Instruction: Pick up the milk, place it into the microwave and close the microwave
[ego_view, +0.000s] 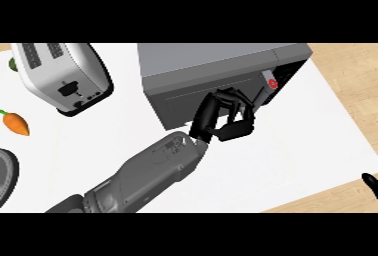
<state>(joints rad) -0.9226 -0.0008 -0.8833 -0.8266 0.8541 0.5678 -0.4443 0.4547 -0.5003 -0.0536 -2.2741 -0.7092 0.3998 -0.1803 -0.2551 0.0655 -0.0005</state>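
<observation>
The microwave (214, 65) is grey, its door (177, 105) darker, with a red spot (272, 83) (possibly a button). The toaster (63, 75) is white over black. The carrot (16, 125) is orange, green-tipped. The desk (310, 150) is white; the left hand (221, 117) black.

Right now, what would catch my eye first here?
A grey forearm crosses the middle, its black left hand at the front of the microwave at top centre. Next, the toaster at upper left and the orange carrot at the left edge. The right hand barely shows at the lower right edge.
</observation>
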